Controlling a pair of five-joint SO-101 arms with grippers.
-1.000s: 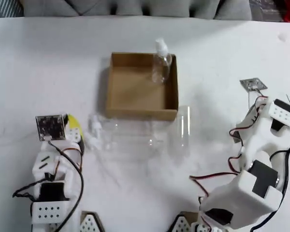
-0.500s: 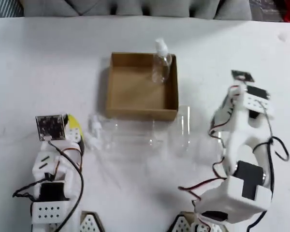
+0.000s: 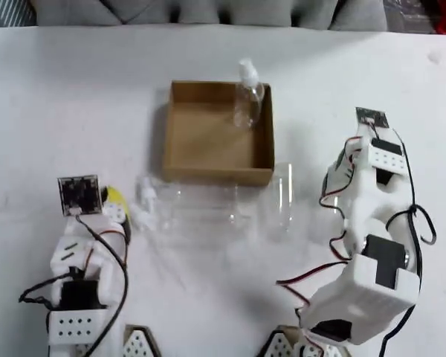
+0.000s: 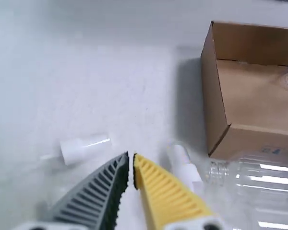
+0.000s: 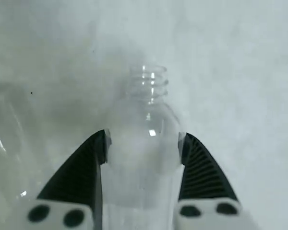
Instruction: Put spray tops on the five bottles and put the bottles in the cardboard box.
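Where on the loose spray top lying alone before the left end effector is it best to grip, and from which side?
Grip the spray top across its wide white collar, coming down from above. It lies flat on the table, so only its sides are free, and its thin tube looks too slight. The shut left end effector must open first.

The right hand (image 5: pixel 143 141) has its two black ribbed fingers (image 5: pixel 81 172) set against opposite sides of a clear plastic bottle (image 5: pixel 145 112), one pad touching each flank just below the shoulder, so the bottle's body fills the gap between them. The bottle's threaded neck (image 5: pixel 148 81) points away from the hand, open and with no spray top on it, and the white tabletop (image 5: pixel 235 57) shows behind it. Just beside the gripped bottle, part of a second clear bottle (image 5: pixel 7 129) lies on the tabletop, its neck hidden.
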